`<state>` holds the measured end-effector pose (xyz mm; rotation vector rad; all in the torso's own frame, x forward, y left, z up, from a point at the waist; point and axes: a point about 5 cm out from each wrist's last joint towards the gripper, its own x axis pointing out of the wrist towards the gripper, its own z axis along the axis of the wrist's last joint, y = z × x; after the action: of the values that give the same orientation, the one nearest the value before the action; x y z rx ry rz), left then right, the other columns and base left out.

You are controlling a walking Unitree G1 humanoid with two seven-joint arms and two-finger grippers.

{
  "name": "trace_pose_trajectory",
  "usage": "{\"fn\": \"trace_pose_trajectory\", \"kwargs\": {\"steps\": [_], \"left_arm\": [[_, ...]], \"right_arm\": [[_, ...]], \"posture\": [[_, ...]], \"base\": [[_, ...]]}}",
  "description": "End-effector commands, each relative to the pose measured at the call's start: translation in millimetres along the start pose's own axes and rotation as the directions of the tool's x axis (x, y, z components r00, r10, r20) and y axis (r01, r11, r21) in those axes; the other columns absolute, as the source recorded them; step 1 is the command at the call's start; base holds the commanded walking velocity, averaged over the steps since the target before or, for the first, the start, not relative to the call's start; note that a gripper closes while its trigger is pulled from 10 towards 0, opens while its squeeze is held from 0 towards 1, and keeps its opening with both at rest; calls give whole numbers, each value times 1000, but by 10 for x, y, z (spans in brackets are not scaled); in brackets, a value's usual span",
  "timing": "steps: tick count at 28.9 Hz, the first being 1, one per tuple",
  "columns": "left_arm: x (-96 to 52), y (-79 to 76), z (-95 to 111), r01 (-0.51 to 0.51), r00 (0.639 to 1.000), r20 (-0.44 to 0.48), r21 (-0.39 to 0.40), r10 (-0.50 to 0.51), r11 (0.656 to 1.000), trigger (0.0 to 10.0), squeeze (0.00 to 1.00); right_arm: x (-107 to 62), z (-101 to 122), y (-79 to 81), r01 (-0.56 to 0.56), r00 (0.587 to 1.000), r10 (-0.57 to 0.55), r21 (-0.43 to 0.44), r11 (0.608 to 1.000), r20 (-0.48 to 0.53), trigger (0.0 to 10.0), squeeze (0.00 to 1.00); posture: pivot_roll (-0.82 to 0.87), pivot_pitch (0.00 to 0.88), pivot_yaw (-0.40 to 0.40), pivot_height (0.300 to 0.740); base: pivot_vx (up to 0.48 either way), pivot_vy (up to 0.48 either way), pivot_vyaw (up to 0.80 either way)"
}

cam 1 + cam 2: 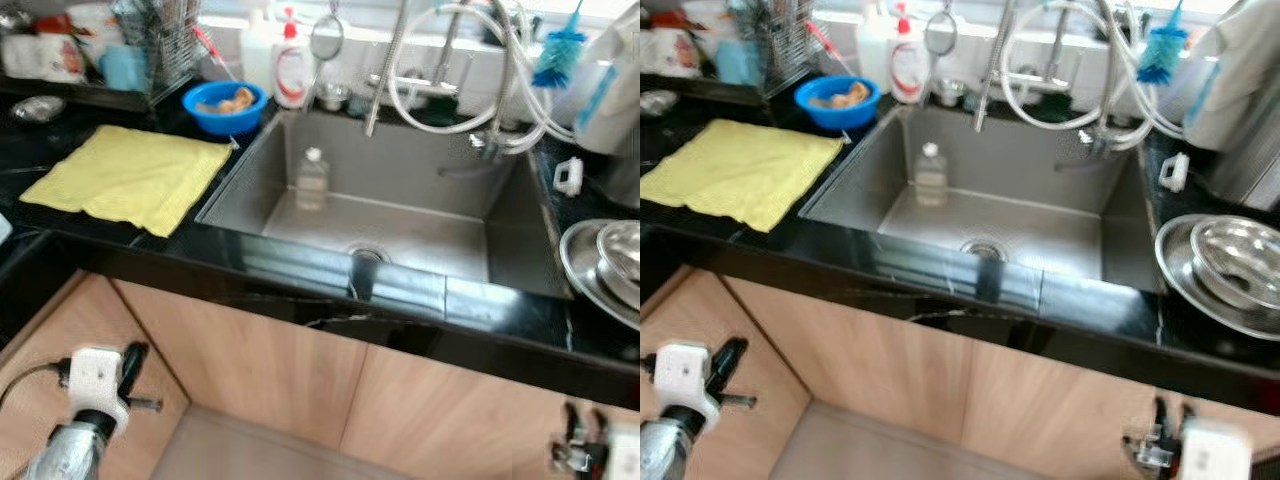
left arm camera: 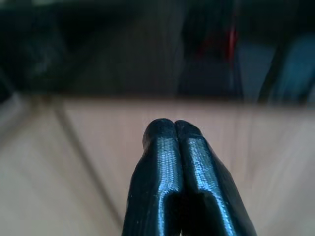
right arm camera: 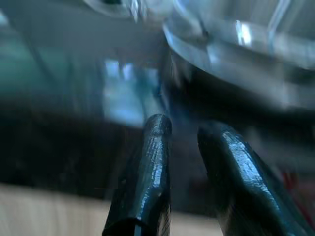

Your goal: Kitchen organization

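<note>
A stainless steel sink (image 1: 520, 235) is sitting in a glossy black countertop (image 1: 300, 275), with a small clear plastic bottle (image 1: 311, 180) standing upright inside it, near the back-left corner. A soft yellow cloth (image 1: 128, 175) is lying flat on the counter to the left. The left gripper (image 2: 175, 129) is hanging low before the wooden cabinet front (image 1: 260, 375), fingers pressed together; the right gripper (image 3: 184, 130) is hanging low too, fingers slightly apart. The bottle is probably light and slippery — grasping its body mid-height looks safest.
</note>
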<state>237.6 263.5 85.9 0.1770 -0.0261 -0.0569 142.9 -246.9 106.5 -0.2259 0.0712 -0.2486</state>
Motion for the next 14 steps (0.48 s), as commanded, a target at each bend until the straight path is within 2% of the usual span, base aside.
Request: {"fn": "trace_pose_trajectory", "kwargs": {"steps": [1, 3, 5, 7, 9, 10, 12, 14], "left_arm": [[19, 29, 87, -31, 999, 22, -30, 32, 999, 10000, 0], [46, 11, 141, -25, 999, 38, -28, 26, 999, 10000, 0], [154, -52, 318, -17, 994, 103, -44, 21, 999, 10000, 0], [323, -140, 563, -5, 983, 180, -63, 17, 998, 10000, 0], [502, -263, 669, 14, 974, 228, -101, 9, 995, 10000, 0], [532, -287, 682, 14, 972, 233, -111, 12, 994, 10000, 0], [636, -354, 700, 3, 972, 233, -164, 36, 986, 10000, 0], [691, -415, 720, 24, 971, 239, -167, 17, 986, 10000, 0]], "right_arm": [[-7, 38, 59, -25, 1000, 25, -16, 1000, -16, 10000, 0], [8, 85, 66, -24, 1000, 24, -22, 999, 4, 10000, 0], [71, 229, 48, 20, 998, -19, -7, 1000, 66, 10000, 0], [163, 421, 23, 63, 991, -61, -8, 998, 120, 10000, 0], [316, 510, 52, 60, 987, -50, -54, 997, 156, 10000, 0], [345, 530, 60, 60, 986, -50, -62, 996, 158, 10000, 0], [427, 584, 95, 67, 983, -63, -18, 998, 171, 10000, 0], [467, 620, 120, 61, 981, -57, -16, 998, 185, 10000, 0]], "posture": [[-49, 0, -22, 740], [-49, 0, -22, 740], [-57, 0, -15, 740], [-62, 0, -13, 740], [-59, 0, -13, 740], [-59, 0, -13, 740], [-60, 0, -13, 740], [-64, 0, -14, 740]], "base": [[0, 0, 0], [0, 0, 0], [0, 0, 0], [0, 0, 0], [0, 0, 0], [0, 0, 0], [0, 0, 0], [0, 0, 0]]}}
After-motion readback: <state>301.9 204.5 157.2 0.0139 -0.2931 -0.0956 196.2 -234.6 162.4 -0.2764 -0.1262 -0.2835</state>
